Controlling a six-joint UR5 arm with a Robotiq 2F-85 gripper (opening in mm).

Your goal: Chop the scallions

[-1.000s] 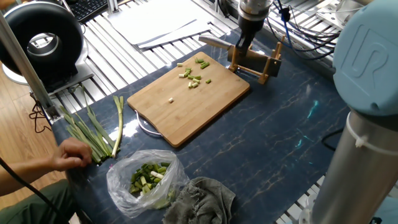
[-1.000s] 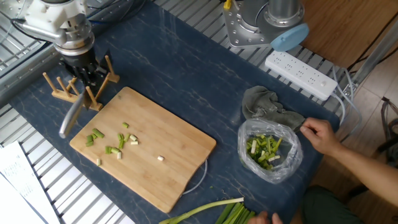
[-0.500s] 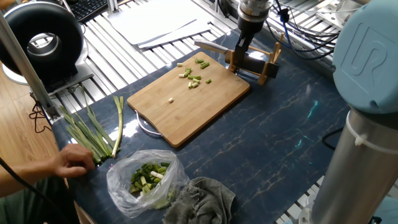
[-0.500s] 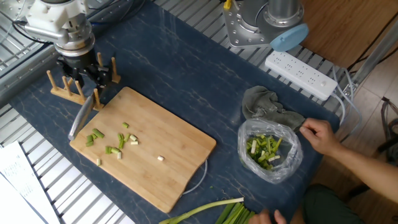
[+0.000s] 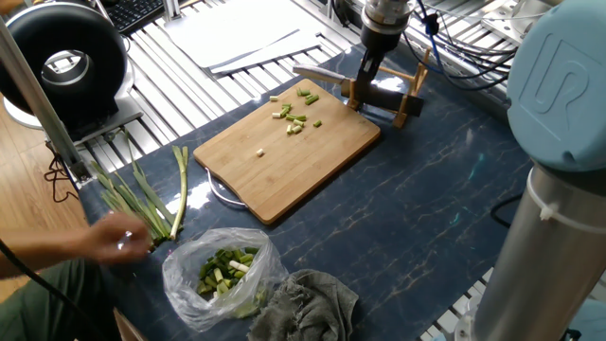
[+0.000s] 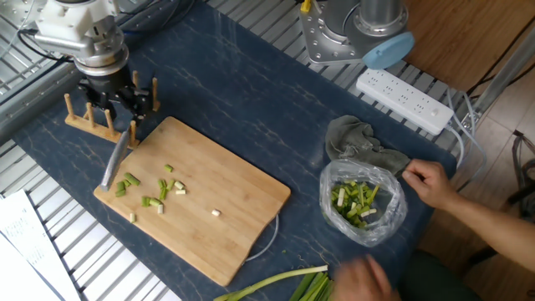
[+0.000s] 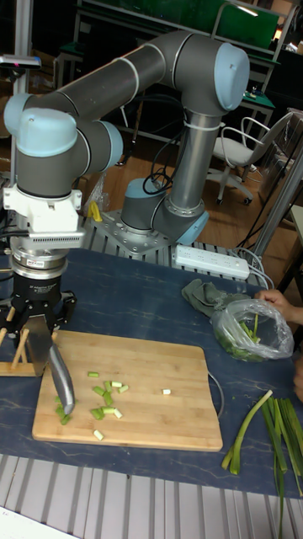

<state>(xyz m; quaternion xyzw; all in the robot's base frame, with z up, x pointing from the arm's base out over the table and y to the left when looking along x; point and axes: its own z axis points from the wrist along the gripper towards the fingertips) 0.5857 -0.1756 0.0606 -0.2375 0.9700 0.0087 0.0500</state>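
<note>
**Knife resting in the wooden rack beside the board, cut scallions alongside**

The end effector [image 6: 116, 102] was close above a knife [image 6: 114, 158], whose handle sloped down toward the cutting board [image 6: 226, 213] from the wooden rack [image 6: 88, 121]. In the tall fixed view the handle's end [image 7: 64, 389] sat close to the nearest green bits, though whether it touched the board could not be told. The handle was not gripped, and the blade stood in the rack, off the board.

The scallions [image 5: 295, 115] lay as short pale-green pieces in a loose cluster near the board's rack end, with one stray piece [image 5: 260, 152] nearer the middle. No whole stalk lay on the board, so the chopping there looked largely done.

Off the board, a bundle of uncut stalks [image 5: 142, 199] rested on the counter [image 5: 445, 199], probably as fresh supply, with a person's blurred hand [image 5: 118, 239] at it. A clear bag of chopped greens [image 6: 361, 203] sat beside a grey cloth [image 6: 355, 142], and another hand [image 6: 430, 181] rested against the bag, likely steadying it.
</note>
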